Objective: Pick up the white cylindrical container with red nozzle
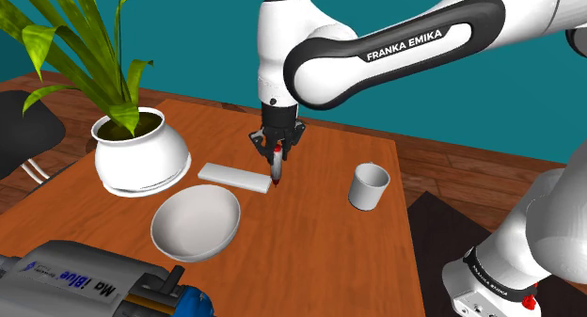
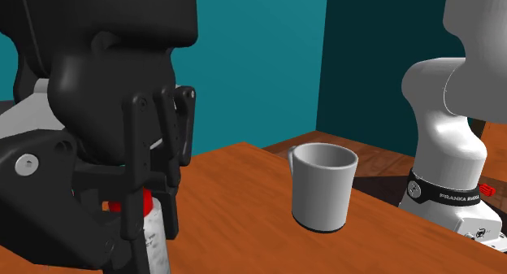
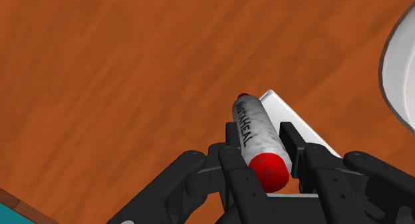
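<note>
A white cylindrical container [image 1: 279,172] with dark lettering and a red nozzle hangs upright from my gripper [image 1: 278,150] over the middle of the wooden table [image 1: 310,259]. In the wrist view the two black fingers clasp the container [image 3: 256,129] just below its red end, so my gripper [image 3: 261,139] is shut on it. The second exterior view, close up, has the gripper [image 2: 151,232] around the white body [image 2: 155,250]. Whether the container's lower end touches the table I cannot tell.
A flat white slab [image 1: 233,177] lies right beside the container, and a white bowl [image 1: 196,221] sits nearer the front. A pale mug [image 1: 369,186] stands to the shoulder view's right. A potted plant [image 1: 141,150] and a blue-grey power tool [image 1: 85,282] are at the left.
</note>
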Tool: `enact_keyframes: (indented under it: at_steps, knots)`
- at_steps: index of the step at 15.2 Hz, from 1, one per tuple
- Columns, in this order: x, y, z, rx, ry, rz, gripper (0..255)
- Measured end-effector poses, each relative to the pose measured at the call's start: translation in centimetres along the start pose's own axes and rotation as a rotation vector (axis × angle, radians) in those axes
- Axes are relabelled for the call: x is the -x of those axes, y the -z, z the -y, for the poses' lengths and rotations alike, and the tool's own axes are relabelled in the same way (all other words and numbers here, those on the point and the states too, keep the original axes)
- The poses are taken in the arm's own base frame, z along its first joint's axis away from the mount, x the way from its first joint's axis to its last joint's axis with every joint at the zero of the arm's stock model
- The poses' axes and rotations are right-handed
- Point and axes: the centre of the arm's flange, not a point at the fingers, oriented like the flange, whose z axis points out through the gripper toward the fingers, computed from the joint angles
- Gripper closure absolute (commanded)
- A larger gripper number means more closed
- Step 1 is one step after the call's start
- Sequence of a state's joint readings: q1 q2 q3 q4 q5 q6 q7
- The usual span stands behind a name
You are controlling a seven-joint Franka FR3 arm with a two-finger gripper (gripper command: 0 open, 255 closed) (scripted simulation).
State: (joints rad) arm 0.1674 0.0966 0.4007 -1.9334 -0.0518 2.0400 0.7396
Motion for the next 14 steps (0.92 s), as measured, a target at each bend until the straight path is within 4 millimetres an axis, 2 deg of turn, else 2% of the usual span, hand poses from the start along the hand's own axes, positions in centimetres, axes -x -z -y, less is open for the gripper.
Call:
enact_keyframes:
  at_steps: [14]
  knots:
    - [-0.1, 7.0, 0.0, 0.0, 0.0, 0.0, 255]
